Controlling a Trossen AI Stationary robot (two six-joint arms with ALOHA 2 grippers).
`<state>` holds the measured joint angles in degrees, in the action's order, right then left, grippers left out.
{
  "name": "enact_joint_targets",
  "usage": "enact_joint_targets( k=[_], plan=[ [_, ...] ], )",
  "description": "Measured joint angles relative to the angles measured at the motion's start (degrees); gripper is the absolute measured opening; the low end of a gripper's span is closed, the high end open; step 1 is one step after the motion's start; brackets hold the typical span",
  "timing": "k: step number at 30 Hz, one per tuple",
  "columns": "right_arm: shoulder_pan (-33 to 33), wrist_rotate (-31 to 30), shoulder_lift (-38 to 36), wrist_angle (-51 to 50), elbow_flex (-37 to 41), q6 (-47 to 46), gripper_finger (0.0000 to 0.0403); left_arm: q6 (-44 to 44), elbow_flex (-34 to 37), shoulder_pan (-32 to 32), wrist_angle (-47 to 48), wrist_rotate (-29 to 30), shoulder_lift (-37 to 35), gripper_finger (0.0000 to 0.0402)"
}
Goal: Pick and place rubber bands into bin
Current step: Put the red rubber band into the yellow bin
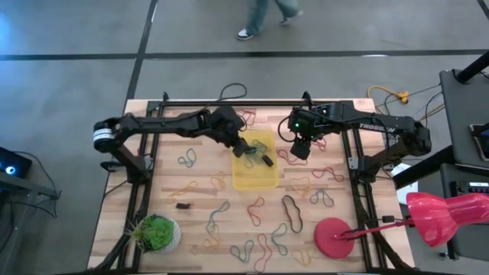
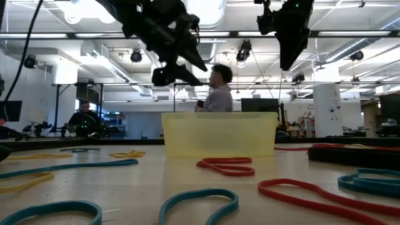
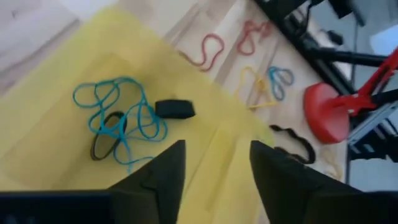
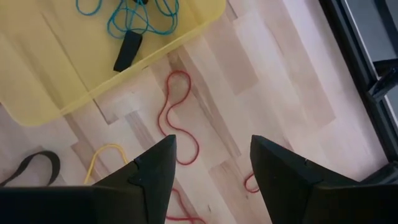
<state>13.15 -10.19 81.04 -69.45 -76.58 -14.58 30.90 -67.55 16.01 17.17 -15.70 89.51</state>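
The yellow bin (image 1: 254, 177) stands mid-table; in it lie tangled blue rubber bands (image 3: 118, 115), a dark band (image 3: 106, 142) and a small black piece (image 3: 174, 109). My left gripper (image 3: 217, 168) hovers open over the bin's left part (image 1: 244, 149), with nothing between its fingers. My right gripper (image 4: 211, 162) hangs open above the table just right of the bin (image 1: 300, 149), over a red band (image 4: 177, 118) that lies flat on the wood. More coloured bands (image 1: 290, 212) lie scattered over the tabletop.
A red desk lamp sits at the near right, a green plant ball (image 1: 157, 233) at the near left, and a small black piece (image 1: 183, 205) on the wood left of the bin. A person (image 2: 219, 90) stands beyond the table.
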Motion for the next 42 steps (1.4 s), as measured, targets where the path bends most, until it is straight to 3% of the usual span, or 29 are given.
enact_joint_targets(
  k=[4, 13, 22, 35, 42],
  plan=[
    [0.00, 0.17, 0.00, 0.94, 0.00, 0.01, 0.0192, -2.13, 0.20, 0.00, 0.66, 0.38, -4.13, 0.0182],
    [0.11, 2.15, 0.55, 7.06, 0.02, -2.27, 0.0192, -5.82, 0.42, 0.04, 4.22, 7.34, -12.96, 0.0182],
    [4.46, 5.76, 10.68, 18.89, -1.87, -6.94, 0.0192, -5.84, 0.39, 0.04, 6.34, 8.81, -19.67, 0.0183],
    [12.94, 5.96, 32.86, 18.15, -26.44, -2.67, 0.0192, -5.78, 0.65, 0.03, 10.76, 8.87, -23.63, 0.0183],
    [16.91, 8.57, 46.44, 6.07, -43.49, 4.19, 0.0192, -5.75, 0.72, 0.02, 15.69, 10.30, -26.54, 0.0183]
  ],
)
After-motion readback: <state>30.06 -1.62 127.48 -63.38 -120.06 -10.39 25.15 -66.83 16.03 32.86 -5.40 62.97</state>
